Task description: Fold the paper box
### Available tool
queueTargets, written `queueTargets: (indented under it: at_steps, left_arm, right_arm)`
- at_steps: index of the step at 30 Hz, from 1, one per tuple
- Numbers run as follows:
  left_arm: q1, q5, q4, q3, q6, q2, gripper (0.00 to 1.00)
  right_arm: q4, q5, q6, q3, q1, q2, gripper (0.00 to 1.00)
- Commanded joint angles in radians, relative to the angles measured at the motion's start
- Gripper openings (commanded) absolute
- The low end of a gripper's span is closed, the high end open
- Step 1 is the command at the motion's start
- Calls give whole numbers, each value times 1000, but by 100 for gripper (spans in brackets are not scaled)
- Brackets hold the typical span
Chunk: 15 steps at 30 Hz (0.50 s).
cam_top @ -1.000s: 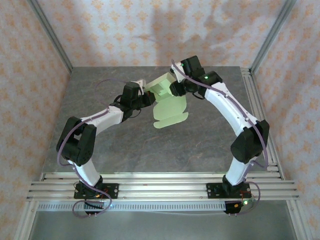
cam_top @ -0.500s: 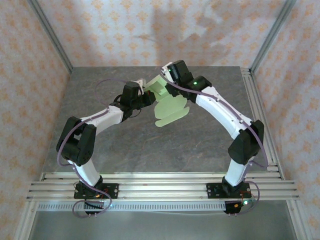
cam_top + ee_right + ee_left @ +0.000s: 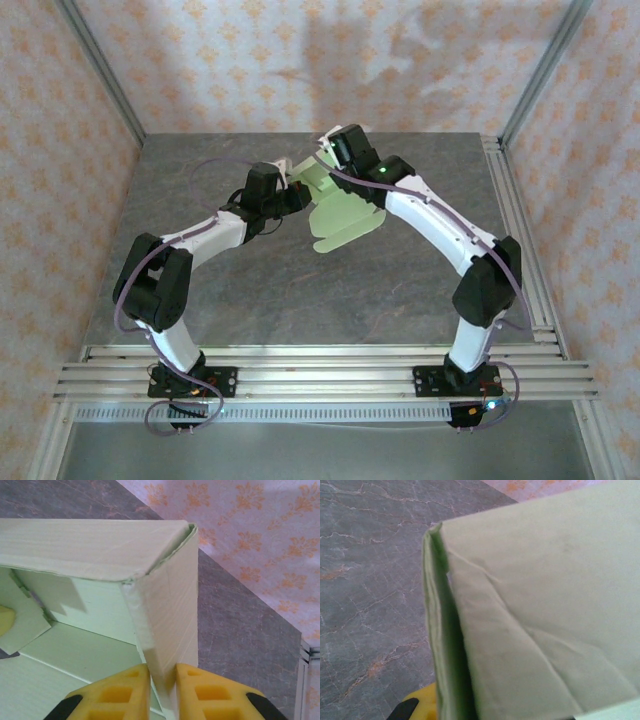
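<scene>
While both arms reach in toward the far middle of the table (image 3: 260, 290), the right gripper (image 3: 162, 682) has its two yellow fingers (image 3: 117, 692) still closing on an upright side wall of the paper box (image 3: 100, 545), and the thin card stands in the narrow slot between them. From that wrist the box's open inside lies to the left, with a folded corner at the top.

The left gripper (image 3: 296, 192) is closed, pinching the box at its left edge. In its wrist view the creased pale green card sits very close, and part of one yellow finger (image 3: 422, 702) shows beside a folded seam.

From above, the box sits between the two grippers, the left one on its left side and the right one at its far edge. A broad flap with rounded tabs spreads toward the near right. Whether that flap touches the table cannot be told.

The table is grey, veined like stone. Aluminium rails (image 3: 320, 365) run along its near edge, where the arm bases are bolted. Wallpaper (image 3: 220, 60) in pale pink with orange motifs covers the left, far and right sides, and metal posts (image 3: 100, 70) stand at the far corners.
</scene>
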Motion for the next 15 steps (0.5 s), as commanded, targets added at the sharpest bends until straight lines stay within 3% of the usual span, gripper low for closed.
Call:
queueTargets:
  at_steps: [1, 4, 12, 15]
  left_arm:
    - [-8, 47, 16, 26, 24, -28, 0]
    - [-9, 45, 16, 24, 26, -30, 0]
    - [-9, 48, 13, 28, 23, -34, 0]
    - [-9, 49, 12, 29, 21, -36, 0]
  right_arm:
    - [30, 52, -31, 5, 18, 34, 19]
    - [39, 80, -32, 8, 19, 40, 19]
    - [77, 215, -59, 7, 42, 72, 2]
    - [90, 239, -56, 6, 50, 85, 1]
